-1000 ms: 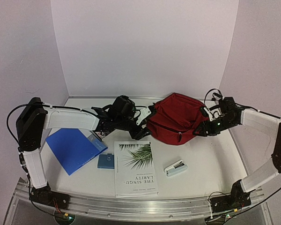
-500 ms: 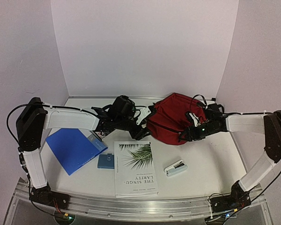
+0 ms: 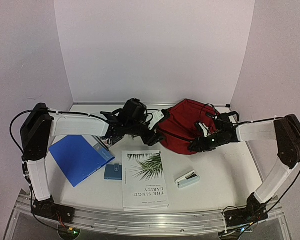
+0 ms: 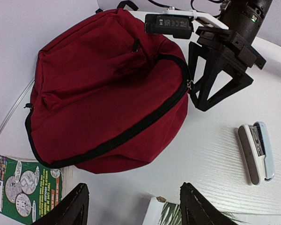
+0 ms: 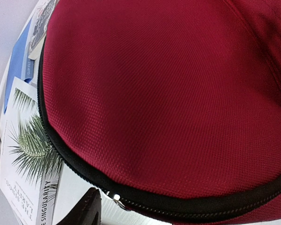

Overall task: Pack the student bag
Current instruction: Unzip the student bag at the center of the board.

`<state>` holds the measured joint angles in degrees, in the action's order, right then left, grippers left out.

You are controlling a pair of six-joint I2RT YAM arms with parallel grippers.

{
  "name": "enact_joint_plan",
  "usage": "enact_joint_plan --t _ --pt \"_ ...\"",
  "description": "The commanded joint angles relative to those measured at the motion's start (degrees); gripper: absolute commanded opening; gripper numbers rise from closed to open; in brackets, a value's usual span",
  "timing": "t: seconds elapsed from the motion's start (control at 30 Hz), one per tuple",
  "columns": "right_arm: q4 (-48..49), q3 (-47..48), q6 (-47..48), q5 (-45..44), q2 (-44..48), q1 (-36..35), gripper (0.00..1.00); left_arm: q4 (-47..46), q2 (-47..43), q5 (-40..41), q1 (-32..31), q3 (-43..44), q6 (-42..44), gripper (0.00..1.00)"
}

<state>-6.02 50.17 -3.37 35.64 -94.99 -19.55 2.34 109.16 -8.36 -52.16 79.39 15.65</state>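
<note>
1. In the right wrist view only one finger (image 5: pixel 88 208) is seen, beside the zipper pull (image 5: pixel 115 197). The other is hidden by the bag (image 5: pixel 168 93), so how far the right gripper (image 3: pixel 192 147) is open cannot be told.
2. The left gripper (image 4: pixel 136 211) is held wide open and empty.
3. The bag is found just ahead of the left gripper, apart from it, with the right gripper at its zipper edge.
</note>
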Motion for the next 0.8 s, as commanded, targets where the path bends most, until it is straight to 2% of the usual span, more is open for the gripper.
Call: enact_joint_plan --t 0.0,0.1,0.23,0.3,0.53,0.77 --pt "2.0 -0.4 -1.1 0.5 -0.8 -0.3 0.46 -1.3 2.2 0.4 0.1 5.8 2.6 0.67" --pt "2.0 -0.5 -1.0 0.1 -0.4 -0.4 0.32 0.3 4.4 -0.2 0.1 8.5 4.2 0.67" --pt "1.1 -0.7 -0.6 -0.9 1.6 -0.4 0.07 0.7 6.4 -1.7 0.1 10.2 7.9 0.67" --pt "0.5 -1.0 -0.5 -0.8 3.0 -0.3 0.00 1.1 7.3 -3.9 0.1 11.0 11.1 0.67" --pt "-1.4 -1.2 -0.3 -0.2 5.9 -0.4 0.00 6.3 11.9 -8.1 -0.3 17.1 20.1 0.78" --pt "-2.7 -0.3 0.3 0.7 5.6 -0.3 0.00 9.9 18.3 -3.7 -2.9 24.4 26.6 0.77"
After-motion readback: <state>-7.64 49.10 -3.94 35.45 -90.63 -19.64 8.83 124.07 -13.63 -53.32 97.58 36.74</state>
